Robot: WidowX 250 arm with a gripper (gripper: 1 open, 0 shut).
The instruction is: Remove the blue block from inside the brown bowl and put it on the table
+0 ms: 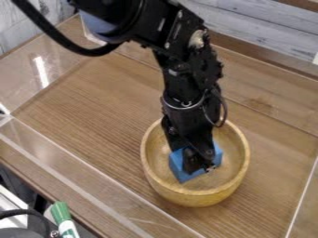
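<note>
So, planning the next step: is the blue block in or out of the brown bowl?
In: the blue block shows inside the rim of the brown bowl.
</note>
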